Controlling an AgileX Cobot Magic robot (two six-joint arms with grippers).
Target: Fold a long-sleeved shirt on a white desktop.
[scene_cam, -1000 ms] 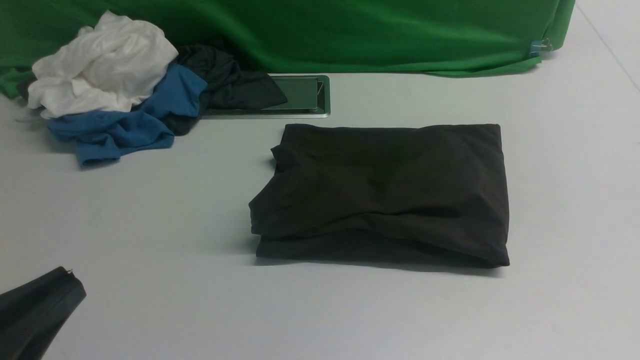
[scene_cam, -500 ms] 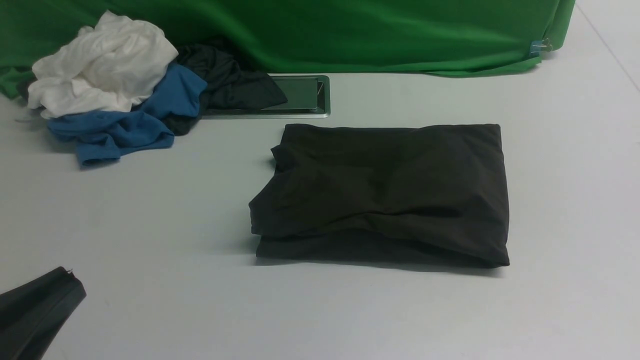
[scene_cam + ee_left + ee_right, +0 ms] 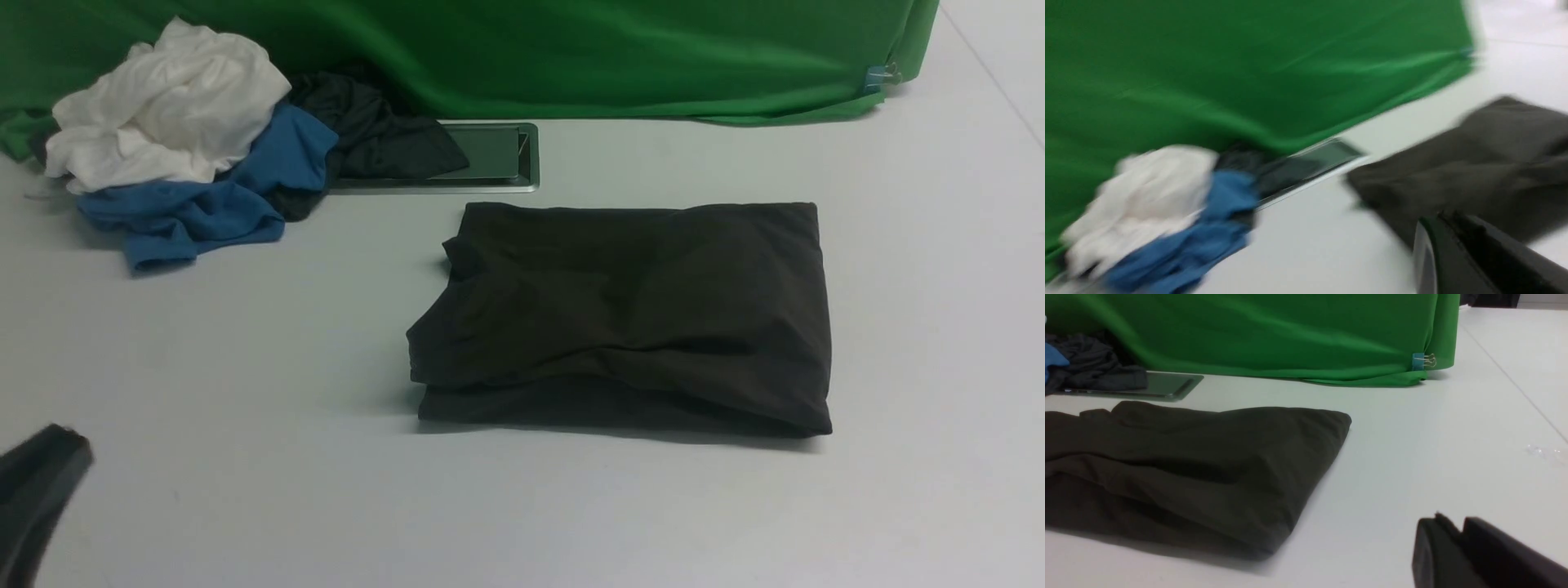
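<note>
The long-sleeved shirt (image 3: 629,318) lies folded into a dark brown-black rectangle on the white desktop (image 3: 245,351), a little right of centre. No print shows on it. My left gripper (image 3: 69,441) is a blurred dark shape at the near left corner, well away from the shirt. In the left wrist view the left gripper (image 3: 1443,216) is shut and empty, with the shirt (image 3: 1474,163) beyond it. My right gripper (image 3: 1453,522) does not show in the front view. It hovers over bare table beside the shirt (image 3: 1188,465), its tips parted by a narrow gap, holding nothing.
A pile of white (image 3: 163,106), blue (image 3: 204,204) and dark grey-black (image 3: 367,131) garments lies at the far left, partly over the metal-framed hatch (image 3: 490,155). A green cloth (image 3: 571,57) hangs along the back, with a binder clip (image 3: 882,77) at its right end.
My left gripper has slid slightly further left in the front view and now looks blurred. The folded shirt and the pile have not moved.
</note>
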